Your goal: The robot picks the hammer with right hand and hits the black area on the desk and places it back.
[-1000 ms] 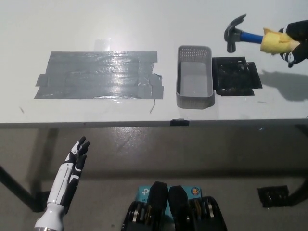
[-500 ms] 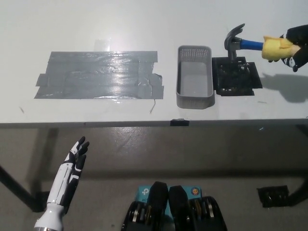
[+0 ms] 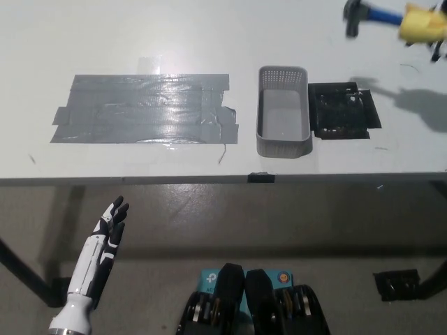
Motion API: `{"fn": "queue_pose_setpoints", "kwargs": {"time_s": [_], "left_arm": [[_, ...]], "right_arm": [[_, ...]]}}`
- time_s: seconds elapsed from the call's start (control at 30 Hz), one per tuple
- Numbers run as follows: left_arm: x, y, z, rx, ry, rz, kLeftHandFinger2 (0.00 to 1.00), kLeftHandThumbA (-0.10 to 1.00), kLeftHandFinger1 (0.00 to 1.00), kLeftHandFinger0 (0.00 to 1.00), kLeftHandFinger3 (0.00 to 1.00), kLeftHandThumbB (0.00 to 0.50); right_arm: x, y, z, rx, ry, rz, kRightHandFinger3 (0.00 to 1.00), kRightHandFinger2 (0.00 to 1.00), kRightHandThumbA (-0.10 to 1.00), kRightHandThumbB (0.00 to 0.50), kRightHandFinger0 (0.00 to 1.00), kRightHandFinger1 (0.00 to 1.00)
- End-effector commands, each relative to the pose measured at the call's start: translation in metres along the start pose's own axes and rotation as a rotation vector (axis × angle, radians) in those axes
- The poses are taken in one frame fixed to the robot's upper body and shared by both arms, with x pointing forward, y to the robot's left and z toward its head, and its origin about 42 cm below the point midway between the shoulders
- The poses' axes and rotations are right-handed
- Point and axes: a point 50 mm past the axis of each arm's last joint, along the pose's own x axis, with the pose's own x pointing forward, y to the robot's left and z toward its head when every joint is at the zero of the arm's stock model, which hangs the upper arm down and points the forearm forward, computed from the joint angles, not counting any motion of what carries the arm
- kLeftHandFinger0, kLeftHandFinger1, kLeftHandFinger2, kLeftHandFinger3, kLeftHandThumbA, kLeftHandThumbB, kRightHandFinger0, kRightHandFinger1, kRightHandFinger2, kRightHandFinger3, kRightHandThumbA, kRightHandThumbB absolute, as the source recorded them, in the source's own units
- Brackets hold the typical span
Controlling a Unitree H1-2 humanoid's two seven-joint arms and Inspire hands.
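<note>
Right hand (image 3: 434, 43) grips hammer (image 3: 391, 17) aloft above black area (image 3: 342, 110). Left hand (image 3: 106, 234) in front of table (image 3: 209, 35), fingers spread, empty.

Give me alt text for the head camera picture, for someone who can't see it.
The black right hand holds a hammer by its yellow grip high over the desk's far right, above a black patch. A grey basket sits beside wide grey tape; the white left hand is open in front of the desk.
</note>
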Motion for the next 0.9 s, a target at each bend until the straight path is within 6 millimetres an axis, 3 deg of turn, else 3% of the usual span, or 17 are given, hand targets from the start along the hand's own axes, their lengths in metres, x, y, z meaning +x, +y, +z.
{"fn": "queue_pose_setpoints", "kwargs": {"time_s": [0.0, 0.07, 0.13, 0.23, 0.3, 0.33, 0.37, 0.47, 0.5, 0.53, 0.57, 0.6, 0.67, 0.7, 0.77, 0.83, 0.87], "left_arm": [[0.007, 0.008, 0.014, 0.029, -0.071, 0.001, 1.00, 1.00, 1.00, 1.00, 1.00, 0.035], [0.008, 0.007, 0.015, 0.027, -0.075, 0.000, 1.00, 1.00, 1.00, 1.00, 1.00, 0.029], [0.008, 0.008, 0.016, 0.026, -0.074, 0.000, 1.00, 1.00, 1.00, 1.00, 1.00, 0.036], [0.009, 0.007, 0.016, 0.030, -0.079, 0.002, 1.00, 1.00, 1.00, 1.00, 1.00, 0.023], [0.009, 0.007, 0.016, 0.029, -0.079, 0.002, 1.00, 1.00, 1.00, 1.00, 1.00, 0.022], [0.009, 0.007, 0.016, 0.028, -0.077, 0.002, 1.00, 1.00, 1.00, 1.00, 1.00, 0.022], [0.009, 0.007, 0.016, 0.028, -0.077, 0.002, 1.00, 1.00, 1.00, 1.00, 1.00, 0.023], [0.010, 0.007, 0.016, 0.027, -0.076, 0.002, 1.00, 1.00, 1.00, 1.00, 1.00, 0.029], [0.010, 0.007, 0.016, 0.027, -0.076, 0.002, 1.00, 1.00, 1.00, 1.00, 1.00, 0.029], [0.010, 0.007, 0.017, 0.028, -0.077, 0.002, 1.00, 1.00, 1.00, 1.00, 1.00, 0.029], [0.010, 0.007, 0.017, 0.031, -0.082, 0.000, 1.00, 1.00, 1.00, 1.00, 1.00, 0.025], [0.010, 0.007, 0.017, 0.035, -0.085, 0.000, 1.00, 1.00, 1.00, 1.00, 1.00, 0.017], [0.010, 0.008, 0.017, 0.037, -0.083, 0.003, 1.00, 1.00, 1.00, 1.00, 1.00, 0.023], [0.010, 0.009, 0.018, 0.039, -0.084, 0.004, 1.00, 1.00, 1.00, 1.00, 1.00, 0.022], [0.011, 0.010, 0.018, 0.040, -0.084, 0.007, 1.00, 1.00, 1.00, 1.00, 1.00, 0.024], [0.010, 0.010, 0.018, 0.036, -0.083, 0.010, 1.00, 1.00, 1.00, 1.00, 1.00, 0.022], [0.011, 0.010, 0.019, 0.038, -0.089, 0.008, 1.00, 1.00, 1.00, 1.00, 1.00, 0.016]], "right_arm": [[-0.061, -0.062, 0.014, 0.068, -0.095, -0.196, 0.62, 0.98, -0.10, 0.191, 0.05, 0.60], [-0.052, -0.051, 0.010, 0.063, -0.094, -0.165, 0.63, 0.99, -0.10, 0.191, 0.01, 0.58], [-0.042, -0.041, 0.008, 0.008, -0.086, -0.154, 0.64, 1.00, -0.10, 0.185, 0.06, 0.65], [-0.023, -0.021, -0.002, 0.054, -0.069, -0.096, 0.71, 1.00, -0.10, 0.143, 0.04, 0.65], [-0.015, -0.013, -0.007, 0.063, -0.068, -0.064, 0.93, 1.00, -0.10, 0.104, 0.08, 0.70], [-0.004, -0.002, -0.013, 0.039, -0.049, -0.043, 1.00, 1.00, -0.10, 0.090, 0.08, 0.67], [0.008, 0.010, -0.020, 0.021, -0.019, -0.024, 1.00, 1.00, -0.10, 0.106, 0.07, 0.64], [0.048, 0.053, -0.039, -0.055, 0.093, 0.055, 0.95, 1.00, -0.10, 0.130, 0.03, 0.62], [0.051, 0.056, -0.040, -0.063, 0.106, 0.059, 0.91, 1.00, -0.10, 0.129, 0.02, 0.61], [0.060, 0.069, -0.043, -0.080, 0.140, 0.073, 0.85, 0.98, -0.10, 0.161, 0.00, 0.60], [0.069, 0.084, -0.045, -0.148, 0.166, 0.082, 0.76, 0.91, -0.10, 0.136, 0.01, 0.56], [0.075, 0.091, -0.047, -0.160, 0.178, 0.095, 0.62, 0.85, -0.10, 0.143, 0.00, 0.50], [0.086, 0.109, -0.049, -0.212, 0.178, 0.127, 0.50, 0.80, -0.10, 0.170, 0.00, 0.44], [0.091, 0.116, -0.051, -0.223, 0.184, 0.140, 0.47, 0.79, -0.10, 0.182, 0.00, 0.40], [0.099, 0.127, -0.051, -0.250, 0.207, 0.154, 0.54, 0.78, -0.10, 0.198, 0.00, 0.38], [0.105, 0.137, -0.052, -0.300, 0.222, 0.162, 0.61, 0.83, -0.10, 0.193, 0.02, 0.47], [0.105, 0.138, -0.052, -0.312, 0.219, 0.165, 0.56, 0.82, -0.10, 0.200, 0.01, 0.50]]}}
